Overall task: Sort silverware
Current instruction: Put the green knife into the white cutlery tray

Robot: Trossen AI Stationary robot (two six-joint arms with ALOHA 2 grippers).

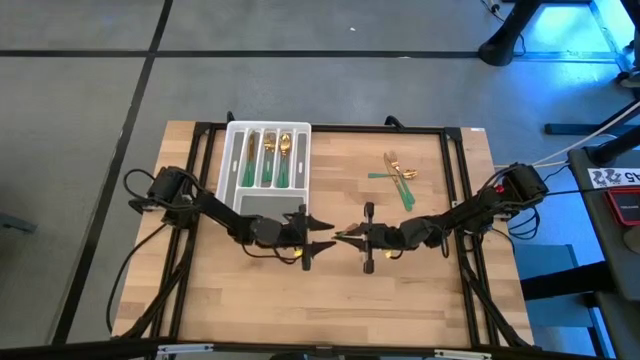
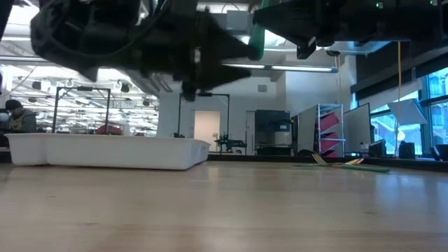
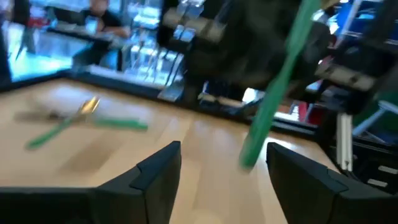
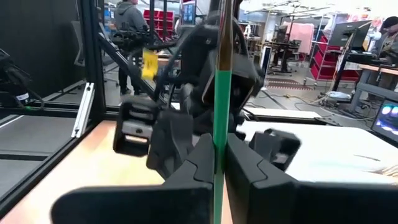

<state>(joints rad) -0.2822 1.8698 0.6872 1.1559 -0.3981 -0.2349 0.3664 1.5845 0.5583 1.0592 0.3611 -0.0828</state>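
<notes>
**Inspector A:** We find one green-handled utensil (image 4: 221, 99) clamped in the shut right gripper (image 1: 352, 237), held above mid-table. The left gripper (image 1: 318, 232) faces it with fingers (image 3: 160, 171) spread either side of the handle, not yet closed on it.

**Inspector B:** Risk?

**Inspector A:** A handover, we judge. If the right lets go before the left closes, the piece drops to the table (image 1: 400, 300); a slim handle could also twist or slip between the pads.

**Inspector B:** Containers?

**Inspector A:** The white tray (image 1: 236, 165) sits near the far edge; its compartments hold several gold-headed, green-handled pieces (image 1: 276, 158). A small loose pile (image 1: 398, 175) lies well apart, on the right arm's side.
</notes>
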